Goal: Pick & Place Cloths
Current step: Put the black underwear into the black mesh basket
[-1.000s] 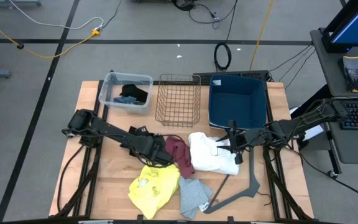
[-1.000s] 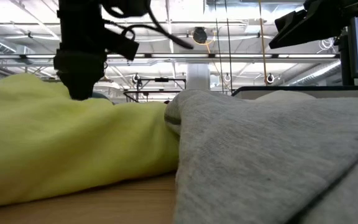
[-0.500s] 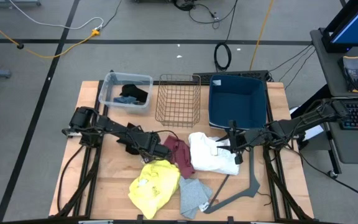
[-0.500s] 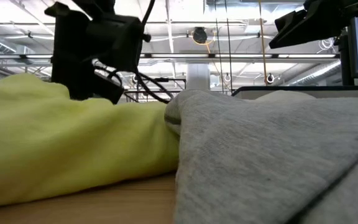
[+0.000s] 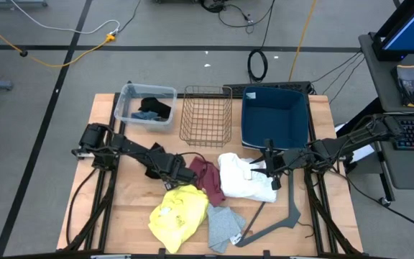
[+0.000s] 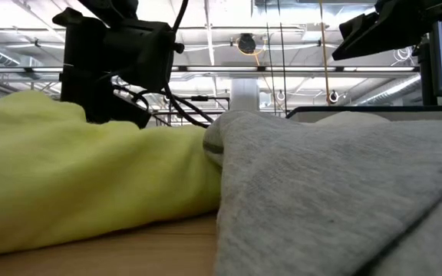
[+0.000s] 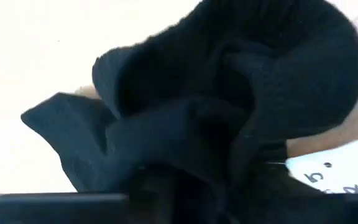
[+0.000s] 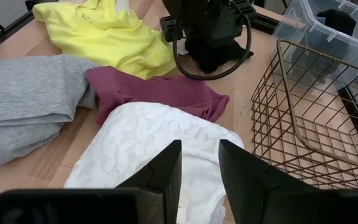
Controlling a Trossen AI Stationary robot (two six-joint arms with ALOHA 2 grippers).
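A black cloth (image 7: 229, 93) lies bunched on the table behind the yellow cloth (image 5: 178, 212), left of the maroon cloth (image 5: 207, 180). My left gripper (image 5: 180, 173) is down on it, closing; the right wrist view shows the black cloth (image 8: 213, 61) under this gripper (image 8: 211, 43). A white cloth (image 5: 244, 180) lies right of the maroon one, and a grey cloth (image 5: 225, 226) lies near the front edge. My right gripper (image 8: 201, 162) waits over the white cloth's right side, its fingers a little apart with nothing between them. My left gripper is closing on the black cloth's bunched folds (image 7: 185, 162); several layers crowd up against it and hide the fingertips. It comes from above, slanting in from the table's left. The cloth rests on the table in a crumpled heap.
At the back stand a clear bin (image 5: 146, 108) holding black and teal cloth, a wire basket (image 5: 207, 115) and a blue bin (image 5: 274, 115). A grey angled bar (image 5: 279, 219) lies at the front right. A white tag (image 7: 334, 168) shows beside the black cloth.
My left gripper has come down, settling low behind the yellow cloth. For the last half second it has moved only a little. The cloths on the table lie as before.
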